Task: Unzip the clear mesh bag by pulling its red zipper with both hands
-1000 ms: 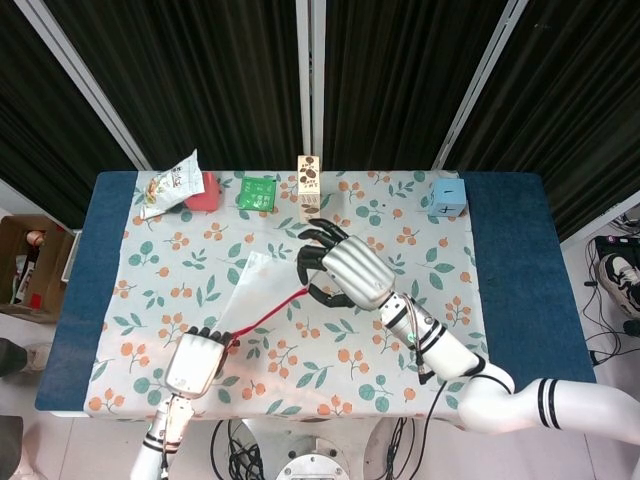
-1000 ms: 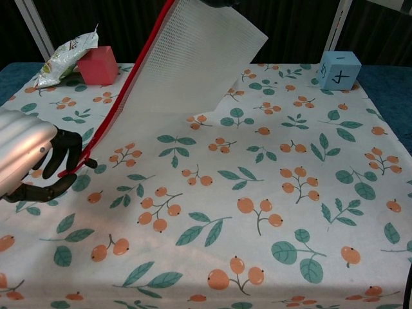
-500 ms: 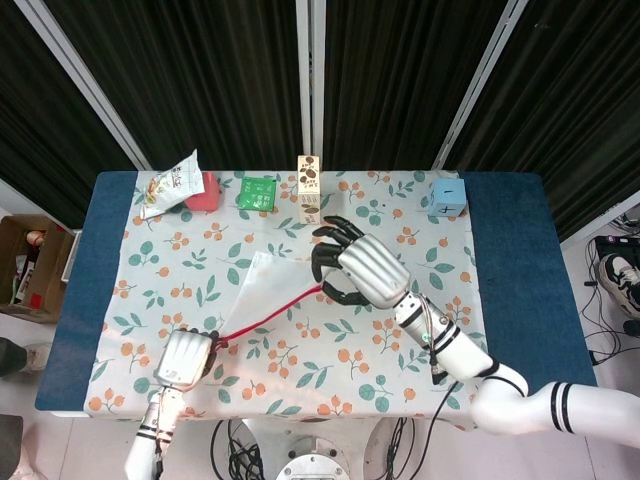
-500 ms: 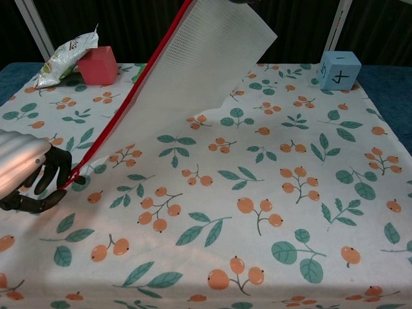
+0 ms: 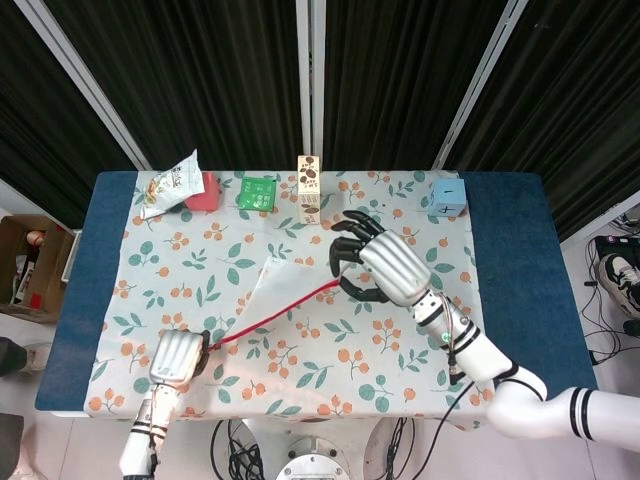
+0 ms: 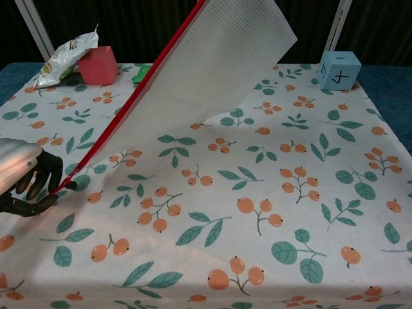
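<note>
Mesh bag [image 6: 212,58] is hanging stretched above the floral tablecloth [image 6: 270,212], and we are seeing its fine white weave only in the chest view. Overhead, we are seeing the right hand [image 5: 385,265], dark fingers curled around the upper end of the red zipper [image 5: 275,315]. Our left hand [image 6: 22,180] is pinching the zipper's lower end near the table's front edge. Snack packet [image 5: 170,185], red block [image 6: 98,64] and blue cube [image 5: 448,196] are sitting along the back.

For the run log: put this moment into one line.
left hand grips lower end of red zipper | right hand holds upper end | mesh bag lifted taut above table | zipper opening: cannot tell
</note>
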Robot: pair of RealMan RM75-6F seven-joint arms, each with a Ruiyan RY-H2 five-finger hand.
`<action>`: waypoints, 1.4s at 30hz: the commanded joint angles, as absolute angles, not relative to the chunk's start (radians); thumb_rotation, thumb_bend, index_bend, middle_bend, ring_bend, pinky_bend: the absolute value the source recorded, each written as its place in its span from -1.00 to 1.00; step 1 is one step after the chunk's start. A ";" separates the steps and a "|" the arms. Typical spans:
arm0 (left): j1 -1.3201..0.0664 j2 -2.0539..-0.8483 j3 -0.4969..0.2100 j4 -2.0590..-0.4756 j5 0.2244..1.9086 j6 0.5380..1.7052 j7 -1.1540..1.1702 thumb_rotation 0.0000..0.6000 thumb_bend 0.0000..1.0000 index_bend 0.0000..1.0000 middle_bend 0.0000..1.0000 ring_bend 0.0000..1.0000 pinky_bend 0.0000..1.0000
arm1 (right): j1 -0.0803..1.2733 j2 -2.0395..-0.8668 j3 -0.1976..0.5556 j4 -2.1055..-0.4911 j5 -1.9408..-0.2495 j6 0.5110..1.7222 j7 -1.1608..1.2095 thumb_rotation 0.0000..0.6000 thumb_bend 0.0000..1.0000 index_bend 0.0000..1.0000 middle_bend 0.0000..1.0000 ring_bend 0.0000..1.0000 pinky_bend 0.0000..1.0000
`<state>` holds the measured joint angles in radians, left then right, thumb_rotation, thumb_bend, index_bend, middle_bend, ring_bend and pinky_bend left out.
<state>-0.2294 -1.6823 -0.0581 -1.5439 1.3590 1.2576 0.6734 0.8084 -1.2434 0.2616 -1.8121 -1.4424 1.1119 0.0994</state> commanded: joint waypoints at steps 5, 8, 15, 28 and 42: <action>-0.233 -1.667 -0.053 -1.574 1.355 1.268 0.650 1.00 -0.21 0.51 0.37 0.30 0.42 | 0.794 -1.230 0.254 -1.814 -1.462 1.119 0.111 1.00 -0.05 0.81 -0.14 -0.60 -0.75; -0.236 -1.649 -0.050 -1.605 1.372 1.280 0.621 1.00 -0.32 -0.02 0.17 0.10 0.40 | 0.786 -1.242 0.233 -1.807 -1.489 1.125 0.110 1.00 -0.05 0.80 -0.14 -0.60 -0.75; -0.242 -1.609 -0.058 -1.683 1.432 1.331 0.580 1.00 -0.78 -0.65 -0.46 -0.52 0.02 | 0.759 -1.295 0.146 -1.772 -1.592 1.145 0.085 1.00 -0.05 0.60 -0.25 -0.61 -0.75; -0.223 -1.538 -0.096 -1.741 1.455 1.437 0.593 1.00 -0.86 -0.72 -0.59 -0.66 -0.41 | 0.671 -1.230 -0.026 -1.773 -1.585 1.056 -0.071 1.00 -0.88 -0.96 -0.89 -1.00 -1.00; -0.188 -1.382 -0.159 -1.690 1.341 1.450 0.432 1.00 -0.88 -0.69 -0.57 -0.66 -0.44 | 0.555 -1.100 -0.069 -1.765 -1.530 1.102 0.101 1.00 -1.00 -0.99 -0.86 -1.00 -1.00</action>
